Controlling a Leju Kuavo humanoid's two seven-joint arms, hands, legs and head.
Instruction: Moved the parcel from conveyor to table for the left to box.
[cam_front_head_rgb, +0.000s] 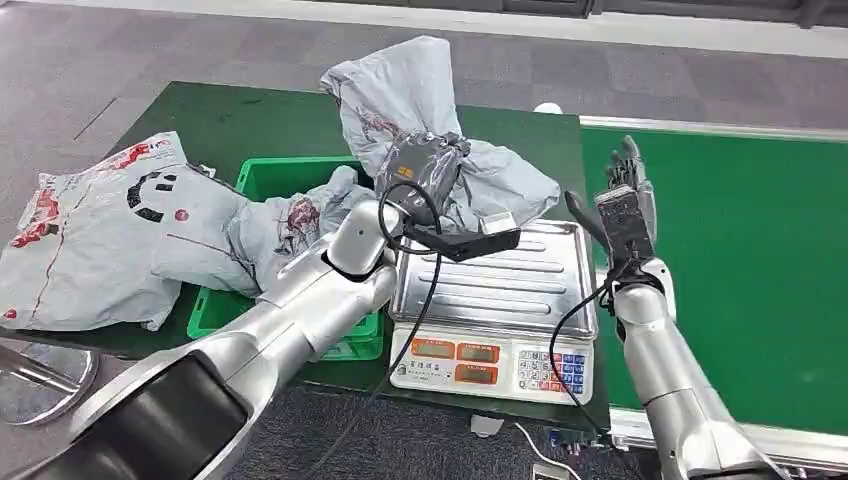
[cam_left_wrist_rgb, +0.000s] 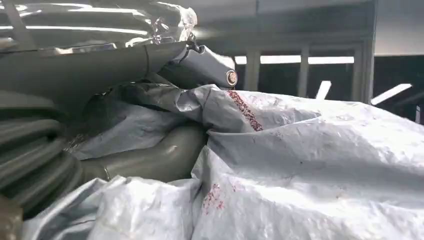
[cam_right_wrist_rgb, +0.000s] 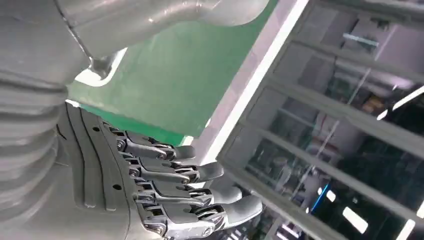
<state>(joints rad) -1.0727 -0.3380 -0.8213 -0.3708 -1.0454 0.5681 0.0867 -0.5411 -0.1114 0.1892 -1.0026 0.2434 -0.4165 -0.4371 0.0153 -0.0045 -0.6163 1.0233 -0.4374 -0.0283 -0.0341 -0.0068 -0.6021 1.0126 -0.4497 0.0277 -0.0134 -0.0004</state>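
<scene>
The left hand (cam_front_head_rgb: 425, 172) grips a crumpled grey plastic parcel (cam_front_head_rgb: 400, 105) above the steel-topped weighing scale (cam_front_head_rgb: 500, 300). Beside the scale sit a green plastic crate (cam_front_head_rgb: 270, 180) and a second grey mailer bag (cam_front_head_rgb: 110, 235), print unreadable. The right hand (cam_front_head_rgb: 625, 195) is raised, fingers spread, holding nothing, over the green conveyor belt (cam_front_head_rgb: 750, 250).

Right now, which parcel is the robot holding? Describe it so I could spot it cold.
Start at the silver scale at the front of the dark green table. Just above its tray, the left robot hand grips a crumpled grey parcel. Unlike the grey bags beside the green bin, it is lifted and bunched at its middle.
</scene>
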